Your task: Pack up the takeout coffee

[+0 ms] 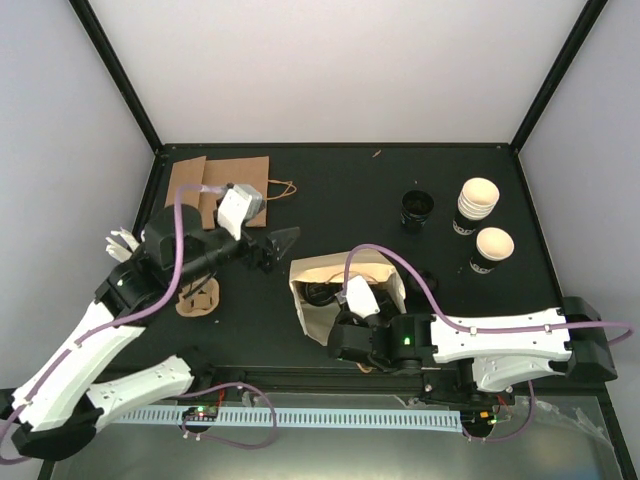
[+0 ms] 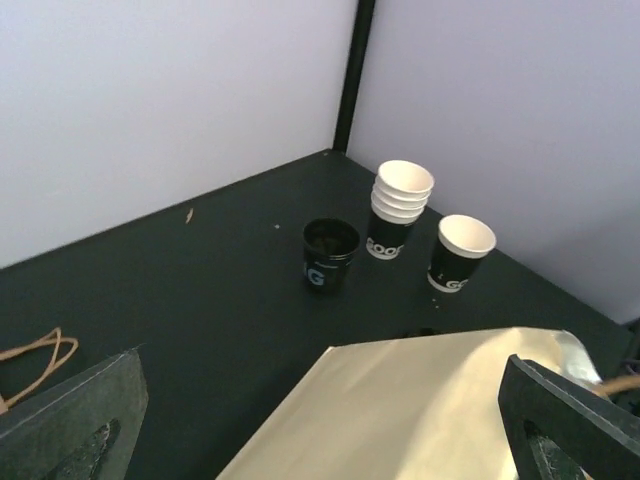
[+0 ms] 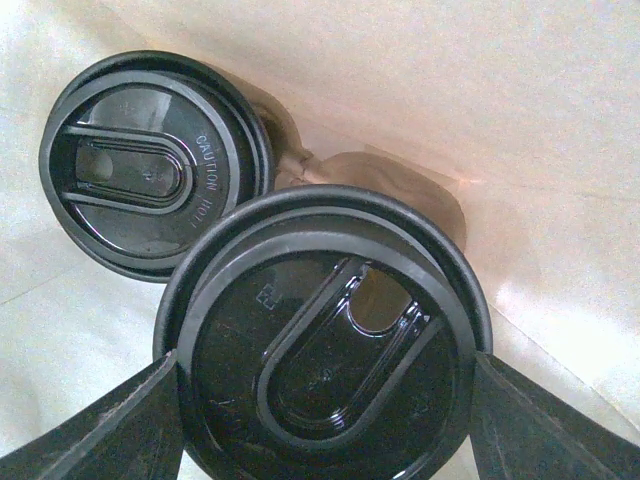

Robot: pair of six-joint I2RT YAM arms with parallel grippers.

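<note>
**A:** Inside the paper bag [image 1: 312, 312], how was the set-down best done?

**B:** Straight down, I'd judge. The takeout coffee [image 3: 330, 340] had to stay upright and clear of the other lidded cup [image 3: 150, 165] just beside it, with release only once its base met the bag's floor.

**A:** And the hold?

**B:** The right pincer [image 3: 325, 375] was clamped on the coffee, one finger against each side of its black lid. The coffee sat squarely between them, deep in the bag.

**A:** The other arm?

**B:** The left pincer [image 2: 320, 425] hung spread wide and empty near the bag's top edge, above the tabletop [image 1: 350, 190].
</note>
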